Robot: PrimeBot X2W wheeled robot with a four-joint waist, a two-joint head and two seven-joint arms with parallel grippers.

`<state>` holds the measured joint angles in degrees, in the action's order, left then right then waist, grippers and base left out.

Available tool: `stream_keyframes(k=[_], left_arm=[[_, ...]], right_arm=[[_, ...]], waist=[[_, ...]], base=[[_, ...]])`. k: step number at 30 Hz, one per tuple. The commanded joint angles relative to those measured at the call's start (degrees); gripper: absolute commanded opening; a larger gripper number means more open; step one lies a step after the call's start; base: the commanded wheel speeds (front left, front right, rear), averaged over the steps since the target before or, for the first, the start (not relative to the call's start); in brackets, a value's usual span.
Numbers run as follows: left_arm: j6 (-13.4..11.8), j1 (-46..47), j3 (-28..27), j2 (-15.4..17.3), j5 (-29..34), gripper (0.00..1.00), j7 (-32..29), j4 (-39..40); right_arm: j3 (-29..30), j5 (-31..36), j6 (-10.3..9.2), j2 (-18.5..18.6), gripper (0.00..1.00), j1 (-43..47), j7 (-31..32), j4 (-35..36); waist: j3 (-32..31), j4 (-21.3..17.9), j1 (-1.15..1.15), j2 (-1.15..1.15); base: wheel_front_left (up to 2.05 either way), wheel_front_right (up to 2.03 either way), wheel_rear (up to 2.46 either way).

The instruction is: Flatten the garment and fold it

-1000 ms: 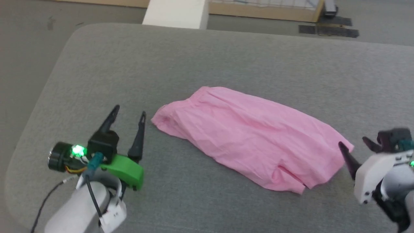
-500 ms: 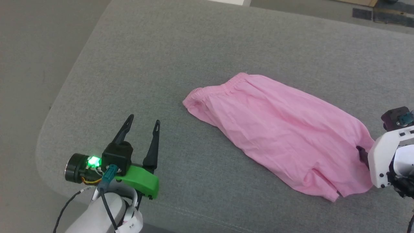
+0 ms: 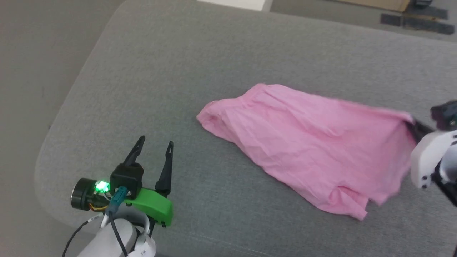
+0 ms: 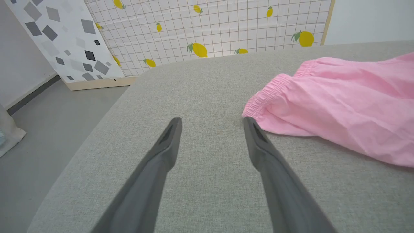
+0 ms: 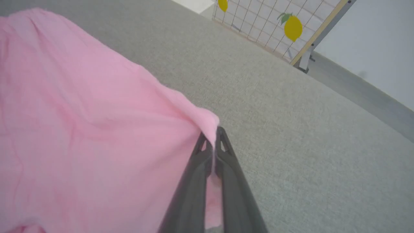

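Pink shorts [image 3: 307, 150] lie across the grey worktop [image 3: 214, 53], waistband [image 4: 268, 97] end toward the robot's L, leg ends toward its R. R pincer [image 3: 414, 124] is clenched on the shorts' far R corner. In R wrist view its two fingers [image 5: 194, 181] press together w/ a pinch of pink cloth btwn them, just below the tips. That corner is raised off the worktop, and the cloth runs up in a taut ridge from the body of the shorts to the grip. That end looks blurred in head view. The rest of the shorts rests on the worktop: waistband end flat, its gathered elastic edge plain in L wrist view, and the near leg hem [image 3: 351, 210] crumpled on the surface. Fabric is thin and wrinkled all over.

L pincer [image 3: 156, 140] is released, fingers spread wide w/ nothing btwn them, over the worktop's near L corner. It points roughly toward the waistband end. In L wrist view one fingertip appears just beside the waistband corner; head view shows a gap, so near but not touching. A green bracket [image 3: 153, 208] sits on the L wrist, w/ a small green light [image 3: 101, 185] lit beside it.

Behind the worktop: lemon-print grid screen [image 4: 207, 29], white panel w/ grey shapes [image 4: 64, 38], grey floor [image 3: 32, 71].
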<state>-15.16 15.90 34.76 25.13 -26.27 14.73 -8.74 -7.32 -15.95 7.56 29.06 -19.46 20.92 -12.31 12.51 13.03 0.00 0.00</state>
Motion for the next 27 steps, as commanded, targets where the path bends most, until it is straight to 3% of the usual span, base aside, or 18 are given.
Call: stream_keyframes(k=[1,6,12,14,20,26,27], left_arm=[[0.2,-0.8,-0.1,-0.4,-0.1,1.00,0.3,-0.2],[0.5,-0.7,0.4,-0.9,-0.2,1.00,0.3,-0.3],[0.9,1.4,0.9,-2.2,0.0,1.00,0.2,0.5],[1.0,2.6,0.9,-3.1,0.2,1.00,0.3,0.7],[1.8,4.7,0.5,-5.2,1.1,1.00,0.3,0.8],[2.6,5.4,-0.7,-7.4,2.3,1.00,0.3,0.6],[2.8,5.4,-0.9,-7.6,2.6,1.00,0.3,0.5]], right_arm=[[1.1,0.6,-0.08,0.5,0.00,-1.3,-1.1,2.0],[5.2,1.0,-0.08,3.1,0.00,-3.2,-1.1,8.0],[5.7,1.6,-0.08,9.4,0.00,-10.4,0.8,7.5],[3.1,1.8,-0.08,12.8,0.00,-16.3,0.8,4.9],[-2.8,4.5,-0.08,17.3,0.00,-28.2,-1.1,-4.5],[-6.3,7.4,-0.08,16.1,0.00,-33.6,-2.3,-15.4],[-7.0,7.5,-0.08,15.6,0.12,-33.7,-2.7,-16.9]], waist=[[-2.7,-2.4,0.00,0.00],[-3.3,-2.5,0.00,0.00],[0.9,0.1,0.00,0.00],[3.9,2.1,0.00,0.00],[8.7,5.7,0.00,0.00],[11.0,7.6,0.00,0.00],[11.2,7.7,0.00,0.00]], base=[[0.00,0.00,0.00],[0.00,0.00,0.00],[0.00,0.00,0.00],[0.00,0.00,0.00],[0.00,0.00,0.00],[0.00,0.00,0.00],[0.00,0.00,0.00]])
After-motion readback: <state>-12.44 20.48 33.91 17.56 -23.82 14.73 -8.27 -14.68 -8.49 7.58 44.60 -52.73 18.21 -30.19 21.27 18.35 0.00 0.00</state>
